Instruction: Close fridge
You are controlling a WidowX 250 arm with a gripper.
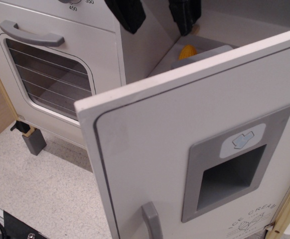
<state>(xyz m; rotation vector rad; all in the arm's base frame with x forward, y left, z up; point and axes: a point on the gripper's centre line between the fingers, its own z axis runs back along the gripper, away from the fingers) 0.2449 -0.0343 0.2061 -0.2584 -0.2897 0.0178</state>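
Only view: fridge door fills near right, wide open. My gripper hangs far top, fingers spread, holding nothing. I'd come down outside the door's left edge and push it shut.

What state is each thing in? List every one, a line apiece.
fridge door: open, swung out toward the camera.
oven door: shut.
tool: open, fingers apart, holding nothing, above the fridge opening.
yellow item: lying inside the fridge, partly hidden.
dispenser recess: empty.
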